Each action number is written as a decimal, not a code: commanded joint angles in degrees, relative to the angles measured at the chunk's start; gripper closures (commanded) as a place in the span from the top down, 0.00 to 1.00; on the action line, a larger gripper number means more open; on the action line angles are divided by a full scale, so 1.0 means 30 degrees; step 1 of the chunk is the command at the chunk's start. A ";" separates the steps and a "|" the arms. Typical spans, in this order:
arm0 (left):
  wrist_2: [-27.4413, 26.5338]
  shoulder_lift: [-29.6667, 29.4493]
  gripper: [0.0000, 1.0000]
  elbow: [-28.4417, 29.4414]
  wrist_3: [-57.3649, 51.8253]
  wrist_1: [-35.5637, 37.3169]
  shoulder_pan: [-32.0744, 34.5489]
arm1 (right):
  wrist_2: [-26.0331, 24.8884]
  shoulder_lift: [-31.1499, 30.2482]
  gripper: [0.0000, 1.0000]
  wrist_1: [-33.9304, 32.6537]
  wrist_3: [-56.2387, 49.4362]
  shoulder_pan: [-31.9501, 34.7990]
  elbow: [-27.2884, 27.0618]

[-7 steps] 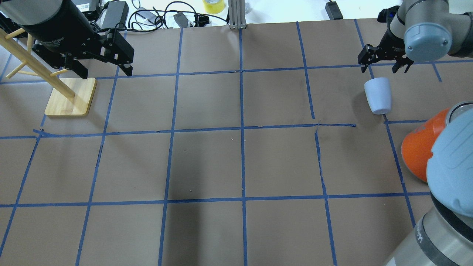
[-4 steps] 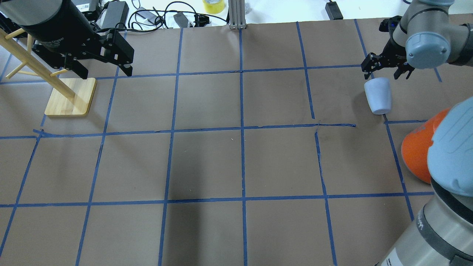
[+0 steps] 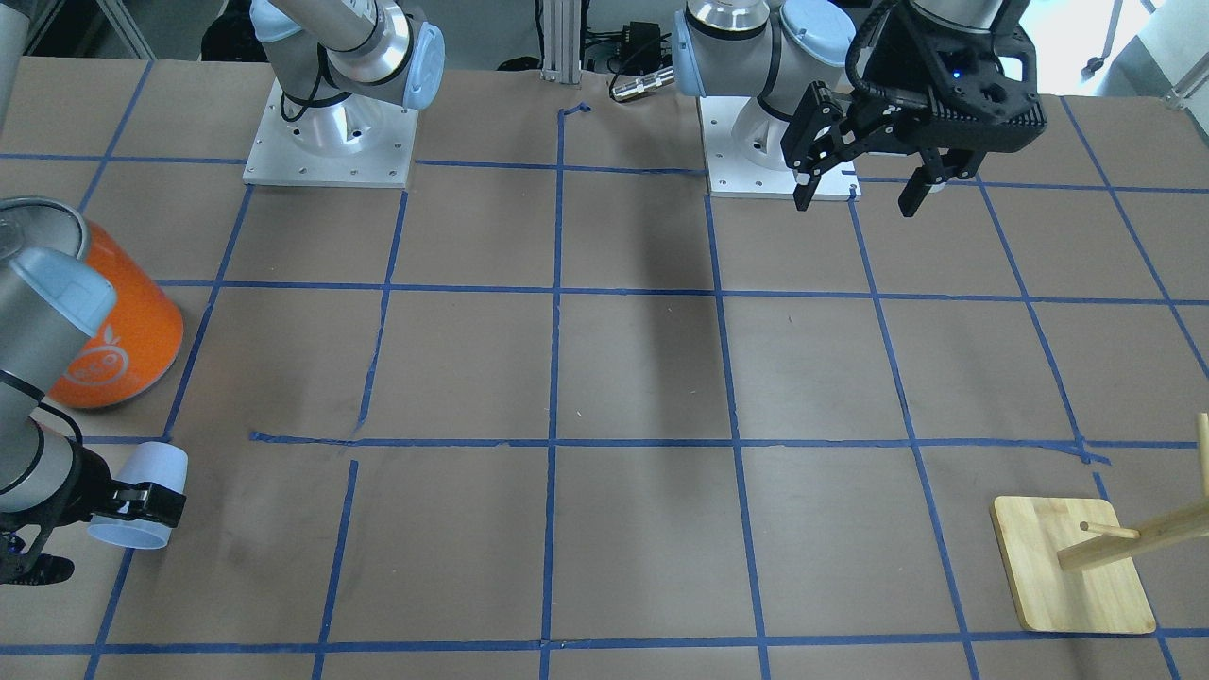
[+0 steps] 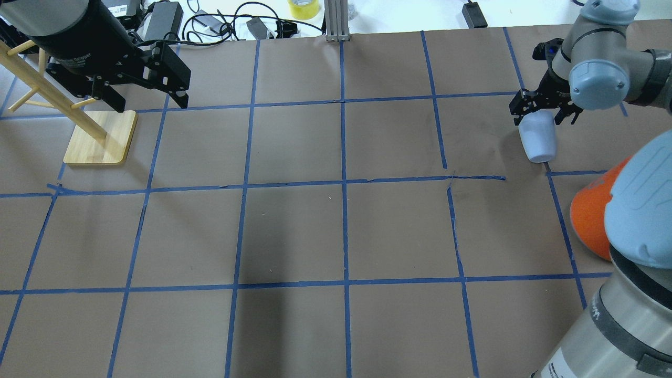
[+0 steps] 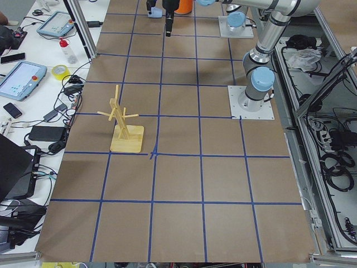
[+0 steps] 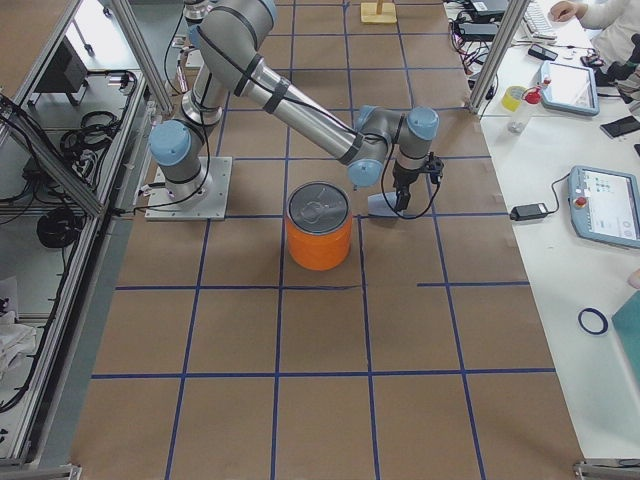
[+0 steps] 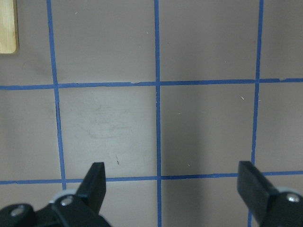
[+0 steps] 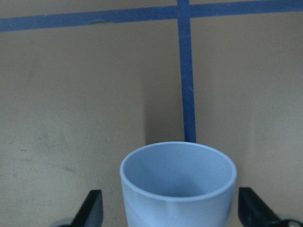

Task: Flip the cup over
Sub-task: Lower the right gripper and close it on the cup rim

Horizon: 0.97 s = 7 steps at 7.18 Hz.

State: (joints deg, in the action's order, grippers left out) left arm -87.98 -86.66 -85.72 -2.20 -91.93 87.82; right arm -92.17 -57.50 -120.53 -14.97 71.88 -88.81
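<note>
The small pale lavender-blue cup (image 4: 539, 142) lies on its side at the far right of the table, wider end pointing away from the robot. It also shows in the front view (image 3: 151, 472) and the right-side view (image 6: 383, 205). My right gripper (image 4: 543, 118) is open, with one finger on each side of the cup's wider end. In the right wrist view the cup (image 8: 177, 184) sits between the fingers (image 8: 91, 208) with a gap on each side. My left gripper (image 4: 149, 103) is open and empty, held above the table's far left.
A large orange can with a silver top (image 4: 590, 215) (image 6: 320, 235) stands just on the robot's side of the cup, close to the right arm. A wooden peg rack on a square base (image 4: 100, 139) stands at the far left to the left of my left gripper. Cables lie beyond the far edge.
My right gripper has come down toward the cup and now straddles its wider end. The cup and the left arm have not moved.
</note>
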 commanded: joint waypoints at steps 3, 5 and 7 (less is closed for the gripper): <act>0.0000 0.0000 1.00 0.0010 0.0000 0.0000 -0.0005 | 0.0022 0.0561 0.99 -0.0311 -0.0282 -0.0260 -0.0046; 0.0000 0.0000 1.00 0.0010 0.0000 0.0000 -0.0005 | 0.0108 0.0680 0.99 -0.0399 -0.0224 -0.0260 -0.0075; 0.0000 0.0000 1.00 0.0010 0.0000 -0.0029 -0.0005 | 0.0110 0.0680 0.99 -0.0515 -0.0282 -0.0260 -0.0221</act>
State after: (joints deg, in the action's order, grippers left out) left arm -87.98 -86.66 -85.69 -2.20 -91.95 87.80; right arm -91.85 -55.51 -121.83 -15.70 71.11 -89.28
